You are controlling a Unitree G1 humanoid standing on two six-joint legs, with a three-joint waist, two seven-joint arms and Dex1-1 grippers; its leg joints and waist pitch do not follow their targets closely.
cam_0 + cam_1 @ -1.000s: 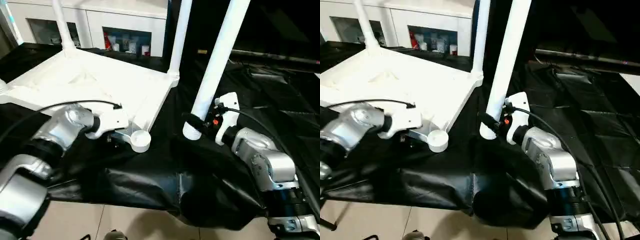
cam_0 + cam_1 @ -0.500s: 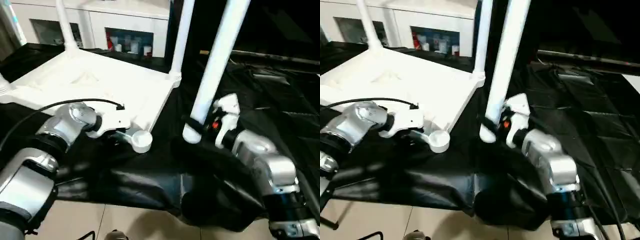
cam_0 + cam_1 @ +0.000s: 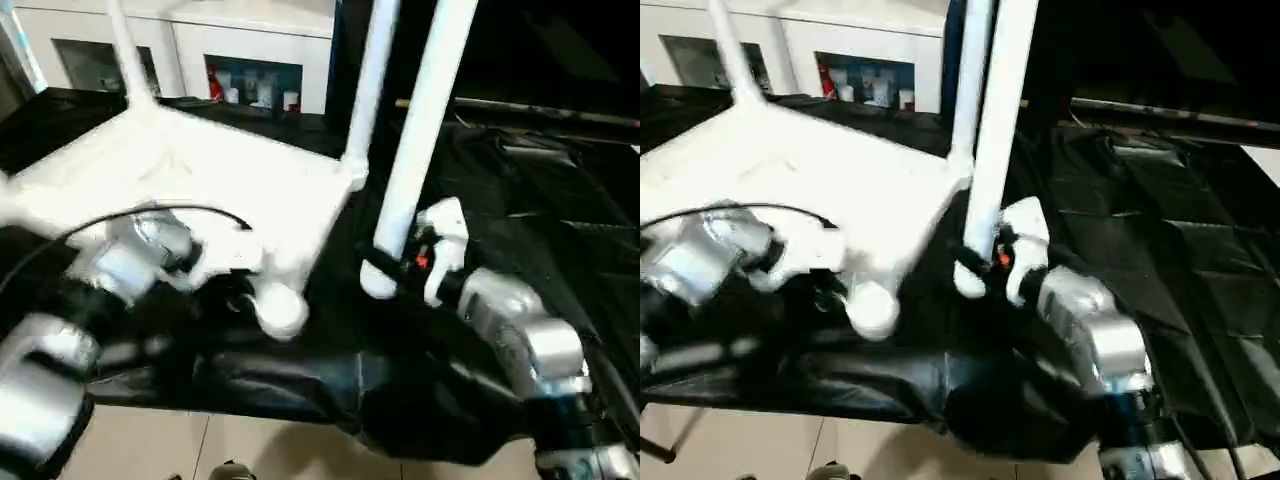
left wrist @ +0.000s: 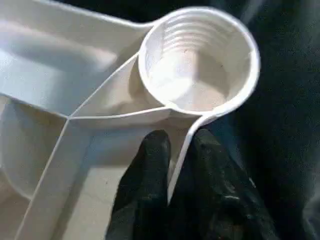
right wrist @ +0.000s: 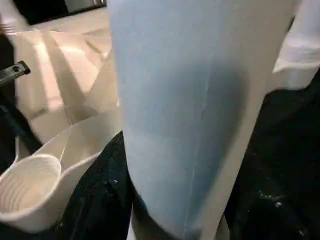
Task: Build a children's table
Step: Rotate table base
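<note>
Because the left gripper has its two black fingers pinched together on only a thin rim wall of the upturned white plastic rectangular tabletop, right beside the empty round ribbed corner socket, the chief risk I judge is that this narrow hold slips or the tabletop pivots once the leg is pressed in. A second risk is misalignment: the right gripper is clamped around the lower end of a long white tapered tubular leg, held nearly upright, and its foot hangs over the black cloth at about three o'clock from the socket, near but clearly apart. Brought across tilted, it could strike the socket's rim and shove the tabletop away, or jam in the inner ridges.

Ribbed underside up, the tabletop lies on the cloth at ten o'clock in the head view, with fitted white legs standing at its far corners. Behind it is a white cabinet with glass doors.
</note>
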